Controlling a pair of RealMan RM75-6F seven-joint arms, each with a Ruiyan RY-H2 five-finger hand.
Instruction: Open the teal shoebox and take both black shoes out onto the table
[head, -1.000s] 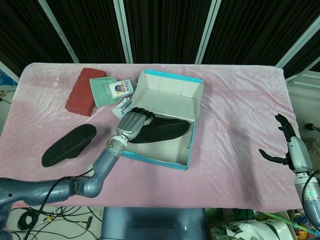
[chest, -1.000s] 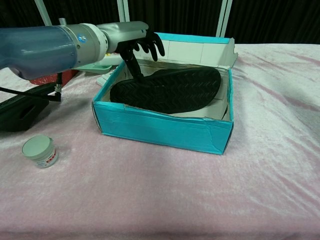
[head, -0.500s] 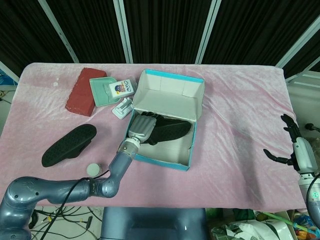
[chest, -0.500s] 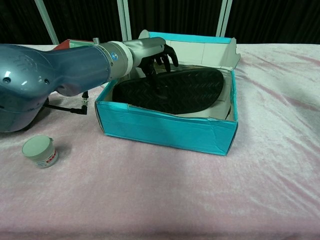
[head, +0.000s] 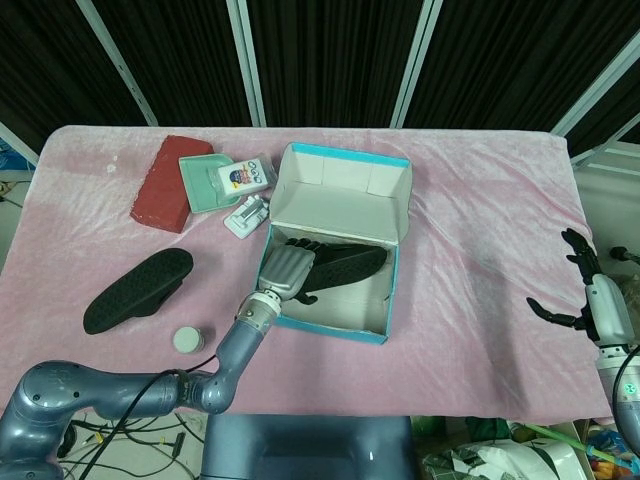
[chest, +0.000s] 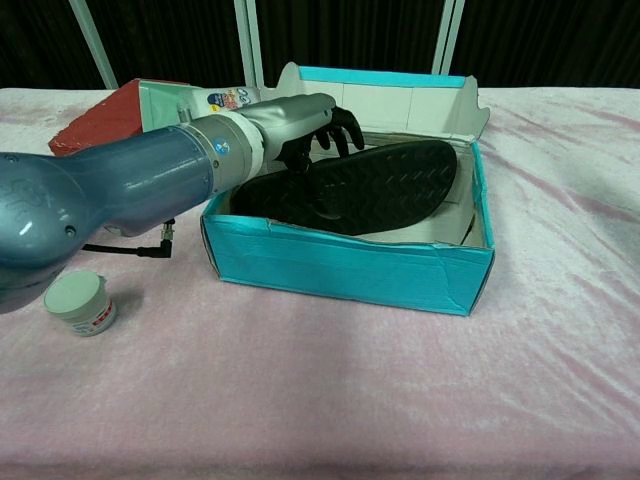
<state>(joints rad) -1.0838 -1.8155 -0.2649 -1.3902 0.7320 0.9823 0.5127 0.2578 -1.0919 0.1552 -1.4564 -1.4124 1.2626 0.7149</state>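
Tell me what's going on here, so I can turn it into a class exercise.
A two-armed robot is emptying a teal shoebox, which is already open. Its left hand is down inside the box, with its fingers on the black shoe that lies sole up in there; whether it grips the shoe can't be told. The other shoe is already out, on the pink table left of the box. The right hand is open at the table's right edge, holding nothing.

The left arm reaches forward, its hand (head: 290, 270) palm down with fingers (chest: 340, 125) curled downward; the right hand (head: 590, 300) stays raised, upright, fingers spread apart.
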